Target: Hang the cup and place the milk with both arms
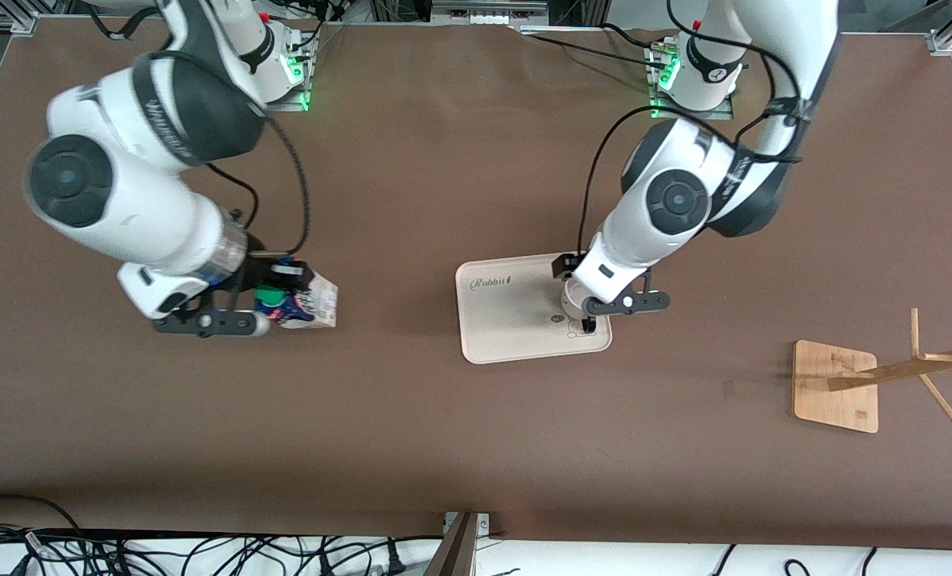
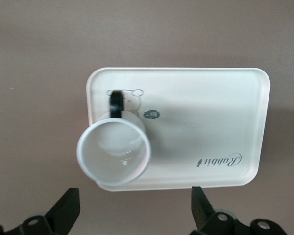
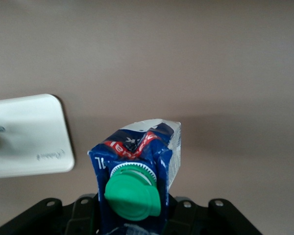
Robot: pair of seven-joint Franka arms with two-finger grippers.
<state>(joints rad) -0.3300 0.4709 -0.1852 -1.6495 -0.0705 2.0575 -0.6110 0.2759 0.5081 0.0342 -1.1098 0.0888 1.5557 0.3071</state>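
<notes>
The right arm reaches down toward its own end of the table, and the right gripper (image 1: 272, 300) is clamped on the one milk (image 1: 306, 304) carton, near its green cap. The left arm bends down over the single tray (image 1: 500, 320), the left gripper (image 1: 584, 308) spread wide above the one cup (image 2: 114, 152), which stands upright on the tray, untouched. One wooden rack (image 1: 844, 384) stands toward the left arm's end.

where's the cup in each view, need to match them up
Front view: the cup stands on the tray, mostly hidden under the left gripper.
Left wrist view: cup seen from above at the tray's corner, black handle showing.
Right wrist view: just a sliver of the cup at the left edge, on the tray.
Shared landmark: the tray, in all three.
</notes>
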